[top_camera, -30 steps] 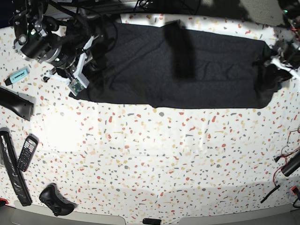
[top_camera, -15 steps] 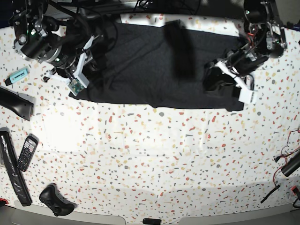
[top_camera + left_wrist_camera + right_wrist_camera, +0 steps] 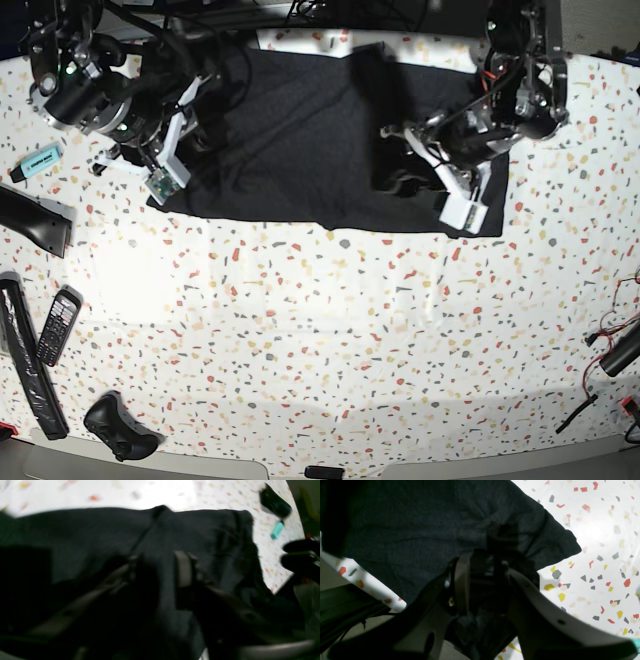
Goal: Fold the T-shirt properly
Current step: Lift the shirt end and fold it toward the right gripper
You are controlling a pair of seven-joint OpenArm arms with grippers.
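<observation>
we're looking down on the speckled table [image 3: 320, 330], and the t-shirt [image 3: 290, 140] lies flat along its far edge, plain black side up, with its end on the base view's right doubled back over the middle so the cloth stops in a straight folded edge there. the left gripper [image 3: 400, 160] is low over that folded part; from its own wrist camera the picture is blurred and dark, a strip of black cloth runs between the two dark fingers [image 3: 183, 567], and we cannot tell whether they pinch it or stand apart from it. over on the other end the right gripper [image 3: 190, 130] sits on the shirt's edge, and its wrist view shows the fingers [image 3: 461, 580] set partly closed with a bunch of black fabric gathered between them, so it's pinching the t-shirt there. beside that arm on the bare table lies a teal marker [image 3: 38, 160], and near the front left corner a black phone [image 3: 58, 326] and a black game controller [image 3: 120, 428] rest well apart from the shirt
</observation>
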